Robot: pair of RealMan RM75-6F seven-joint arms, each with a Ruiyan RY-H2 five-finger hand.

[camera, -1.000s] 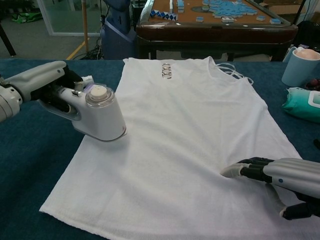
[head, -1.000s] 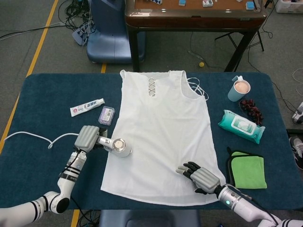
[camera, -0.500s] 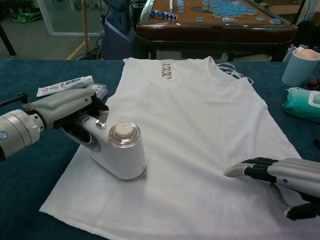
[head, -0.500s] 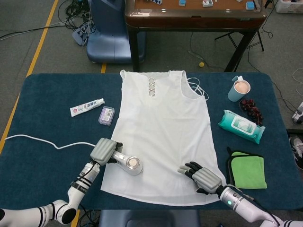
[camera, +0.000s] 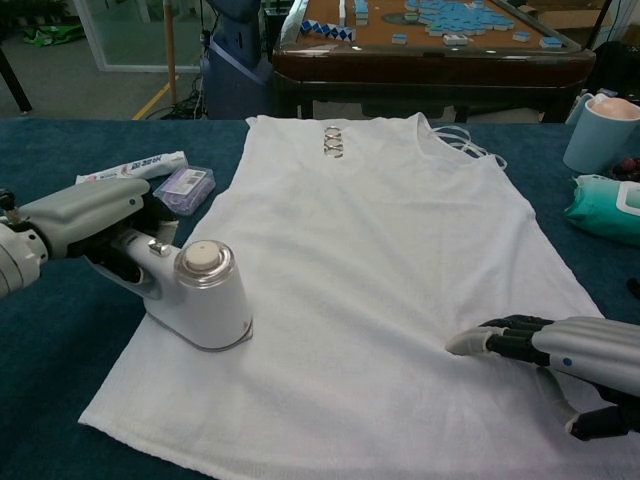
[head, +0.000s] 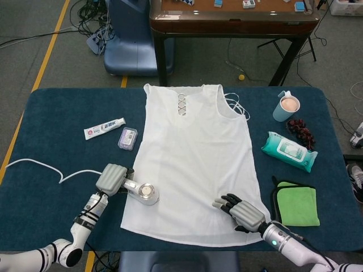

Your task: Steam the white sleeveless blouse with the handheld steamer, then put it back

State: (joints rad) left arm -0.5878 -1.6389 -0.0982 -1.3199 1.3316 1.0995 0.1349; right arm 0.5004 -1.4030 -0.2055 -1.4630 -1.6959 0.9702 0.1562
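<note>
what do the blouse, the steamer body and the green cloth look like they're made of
Blouse: soft woven or knit fabric, matte white, with a visible fine weave. Steamer: likely hard plastic, smooth glossy white, with a clear cap on top. Green cloth: fuzzy matte textile, perhaps microfiber, dark edging.

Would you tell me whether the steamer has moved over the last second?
Yes. The steamer in the left hand swept toward the blouse's hem, then back leftward to its side edge.

White blouse (head: pixel 195 158), silver ring trim at neckline. Dark teal table cover (head: pixel 51 136). White-grey steamer (camera: pixel 200 300), white cord (head: pixel 39 165). Grey left hand (camera: pixel 90 215); grey right hand (camera: pixel 560 355) with black fingers. Light-blue cup (head: pixel 285 106). Teal wipes pack (head: pixel 289 151). Lime-green cloth (head: pixel 298 205), black edging. White toothpaste tube (head: pixel 104 128). Lilac case (head: pixel 127 138).
</note>
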